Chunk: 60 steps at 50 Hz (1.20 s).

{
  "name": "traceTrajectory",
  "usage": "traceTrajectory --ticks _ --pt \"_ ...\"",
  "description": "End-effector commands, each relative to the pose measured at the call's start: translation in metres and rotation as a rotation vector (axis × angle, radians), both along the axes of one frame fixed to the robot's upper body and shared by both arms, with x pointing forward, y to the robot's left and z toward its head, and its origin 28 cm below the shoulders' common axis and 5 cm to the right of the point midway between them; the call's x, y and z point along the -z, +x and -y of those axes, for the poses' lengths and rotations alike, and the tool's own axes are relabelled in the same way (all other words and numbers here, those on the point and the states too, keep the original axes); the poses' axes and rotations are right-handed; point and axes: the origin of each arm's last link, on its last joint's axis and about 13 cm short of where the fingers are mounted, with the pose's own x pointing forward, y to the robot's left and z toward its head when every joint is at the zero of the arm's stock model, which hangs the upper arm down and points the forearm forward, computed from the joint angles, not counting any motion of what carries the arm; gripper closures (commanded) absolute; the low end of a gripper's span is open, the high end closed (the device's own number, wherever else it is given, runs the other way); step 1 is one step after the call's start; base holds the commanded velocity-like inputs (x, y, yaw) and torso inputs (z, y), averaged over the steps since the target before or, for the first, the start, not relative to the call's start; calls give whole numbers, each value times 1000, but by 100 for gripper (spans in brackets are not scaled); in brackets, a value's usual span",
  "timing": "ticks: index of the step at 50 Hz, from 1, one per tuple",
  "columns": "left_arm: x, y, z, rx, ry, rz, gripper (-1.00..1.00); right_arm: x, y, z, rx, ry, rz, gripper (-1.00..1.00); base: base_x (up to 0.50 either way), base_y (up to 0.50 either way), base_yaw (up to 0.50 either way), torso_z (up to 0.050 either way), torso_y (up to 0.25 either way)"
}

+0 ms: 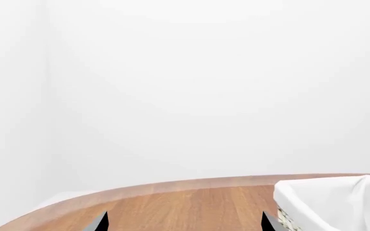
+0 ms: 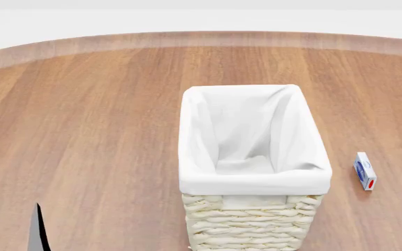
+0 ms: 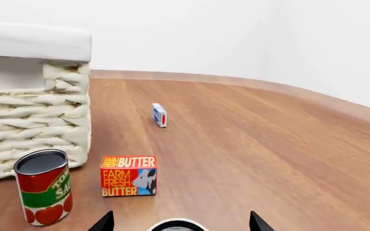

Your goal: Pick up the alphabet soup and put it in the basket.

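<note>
My right gripper [image 3: 178, 226] hangs with jaws apart astride the white-topped alphabet soup [image 3: 177, 225], the basket [image 3: 37, 96] at ten o'clock, because I judge closing comes next; my left gripper [image 1: 185, 226] idles, spread.

My head camera looks steeply down on the basket [image 2: 253, 157] and table [image 2: 82, 130]. My left wrist camera sits low, facing the wall, catching the basket's corner. My right wrist camera skims the tabletop, close beside the basket's woven side.
</note>
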Motion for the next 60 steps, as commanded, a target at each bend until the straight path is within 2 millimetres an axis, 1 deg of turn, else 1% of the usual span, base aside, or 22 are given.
traceTrajectory --ticks 1,9,30,46,55,56,57,59,60 --pt "-1 -1 0 -1 -1 2 -100 7 1 0 8 2 -14 -100 0 0 0 0 0" --pt "-1 -1 0 -1 0 3 -100 12 2 -1 9 1 -27 -100 0 0 0 0 0" --pt "-2 -2 -1 -2 -4 5 -100 28 14 -2 36 20 -44 -100 0 0 0 0 0" --pt "-1 -1 -1 -2 -5 2 -100 49 23 -3 52 39 -75 -100 0 0 0 0 0" --pt "-1 -1 -1 1 -5 1 -100 49 24 -4 53 52 -76 -100 0 0 0 0 0" --pt "-1 -1 -1 2 -5 0 -100 43 24 -3 55 52 -75 -100 0 0 0 0 0" --pt "-1 -1 0 3 -5 1 -100 48 24 -4 56 52 -75 -100 0 0 0 0 0" --pt "-2 -1 -1 3 -6 1 -100 49 24 -4 51 55 -73 -100 0 0 0 0 0" --pt "-2 -1 -1 2 -6 1 -100 49 25 -4 51 56 -73 100 0 0 0 0 0"
